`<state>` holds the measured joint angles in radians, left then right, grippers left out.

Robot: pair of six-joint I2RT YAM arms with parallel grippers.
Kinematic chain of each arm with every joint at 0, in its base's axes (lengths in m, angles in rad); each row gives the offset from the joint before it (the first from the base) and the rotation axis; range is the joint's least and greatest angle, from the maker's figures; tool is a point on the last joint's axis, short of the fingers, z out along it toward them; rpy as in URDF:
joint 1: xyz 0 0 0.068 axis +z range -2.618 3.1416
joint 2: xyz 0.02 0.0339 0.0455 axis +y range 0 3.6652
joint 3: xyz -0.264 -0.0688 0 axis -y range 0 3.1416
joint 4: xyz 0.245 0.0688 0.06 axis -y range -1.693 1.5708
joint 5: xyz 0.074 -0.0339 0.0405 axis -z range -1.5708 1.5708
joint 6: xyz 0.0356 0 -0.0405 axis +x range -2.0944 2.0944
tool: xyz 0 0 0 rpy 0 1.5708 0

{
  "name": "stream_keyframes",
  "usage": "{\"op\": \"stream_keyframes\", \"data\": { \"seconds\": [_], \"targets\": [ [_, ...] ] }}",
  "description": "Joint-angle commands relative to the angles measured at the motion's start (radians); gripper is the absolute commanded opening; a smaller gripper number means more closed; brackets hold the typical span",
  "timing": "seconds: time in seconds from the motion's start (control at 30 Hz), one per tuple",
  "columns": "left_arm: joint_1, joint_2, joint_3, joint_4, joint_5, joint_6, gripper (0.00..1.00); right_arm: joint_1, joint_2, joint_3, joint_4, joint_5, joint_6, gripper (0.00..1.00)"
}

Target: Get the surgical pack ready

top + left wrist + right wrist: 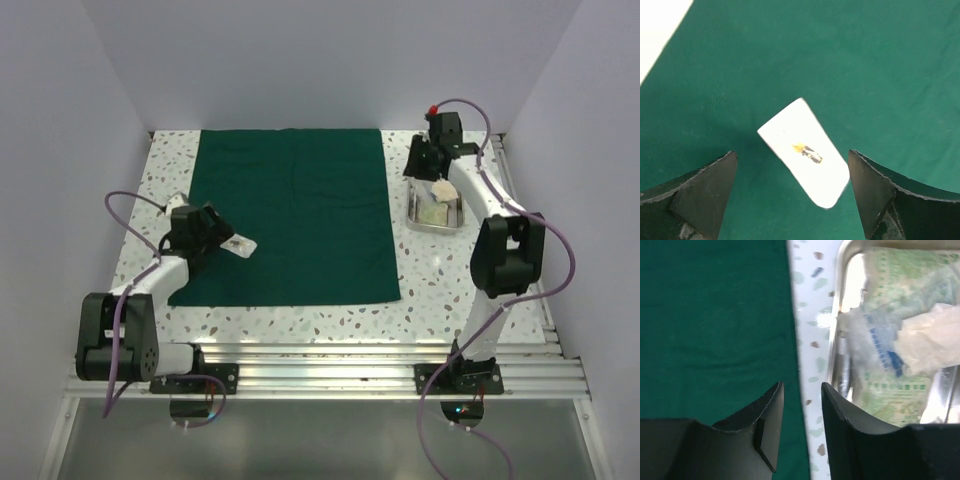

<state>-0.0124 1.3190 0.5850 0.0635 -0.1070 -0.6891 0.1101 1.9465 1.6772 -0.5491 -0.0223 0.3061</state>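
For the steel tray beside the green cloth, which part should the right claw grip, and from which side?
Probably the wall of the tray nearest the cloth, taken from above, one finger inside and one outside. That wall stands thin, upright and bare, while pouches fill the middle. The right claw hangs open near it.

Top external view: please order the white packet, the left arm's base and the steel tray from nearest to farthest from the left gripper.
1. white packet: on the green cloth, just at the fingertips of the left gripper.
2. left arm's base: at the near edge of the table, on the left side.
3. steel tray: off the cloth, on the right side of the table.
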Motion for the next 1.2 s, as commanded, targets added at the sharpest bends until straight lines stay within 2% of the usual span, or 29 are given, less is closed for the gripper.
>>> {"op": "stream_keyframes", "data": {
  "seconds": [0.0,0.13,0.27,0.47,0.53,0.6,0.67,0.77,0.83,0.97,1.17],
  "targets": [
    [0.012,0.054,0.029,0.016,0.030,-0.012,0.93,0.083,-0.150,-0.069,0.078,-0.083,0.022,0.40],
    [0.045,0.089,0.038,0.041,0.067,-0.016,0.91,0.177,-0.163,-0.106,0.162,-0.238,0.042,0.44],
    [0.048,0.115,0.041,0.059,0.096,-0.015,0.84,0.284,-0.089,-0.116,0.239,-0.340,0.070,0.47],
    [0.048,0.149,0.038,0.111,0.147,-0.013,0.61,0.419,0.066,-0.073,0.342,-0.410,0.129,0.48],
    [0.048,0.164,0.039,0.121,0.156,-0.015,0.56,0.457,0.109,-0.034,0.376,-0.454,0.151,0.49],
    [0.048,0.177,0.042,0.125,0.161,-0.015,0.47,0.488,0.189,0.028,0.376,-0.475,0.163,0.50],
    [0.048,0.183,0.044,0.133,0.165,-0.012,0.42,0.506,0.232,0.055,0.394,-0.501,0.183,0.54],
    [0.048,0.195,0.044,0.145,0.174,-0.006,0.29,0.539,0.299,0.098,0.417,-0.530,0.217,0.60],
    [0.048,0.212,0.047,0.156,0.184,0.003,0.24,0.553,0.344,0.131,0.428,-0.535,0.235,0.64],
    [0.048,0.249,0.053,0.176,0.213,0.014,0.10,0.586,0.411,0.191,0.431,-0.533,0.261,0.68],
    [0.048,0.275,0.050,0.210,0.253,0.019,0.03,0.615,0.485,0.234,0.468,-0.556,0.318,0.67]
  ]
}}
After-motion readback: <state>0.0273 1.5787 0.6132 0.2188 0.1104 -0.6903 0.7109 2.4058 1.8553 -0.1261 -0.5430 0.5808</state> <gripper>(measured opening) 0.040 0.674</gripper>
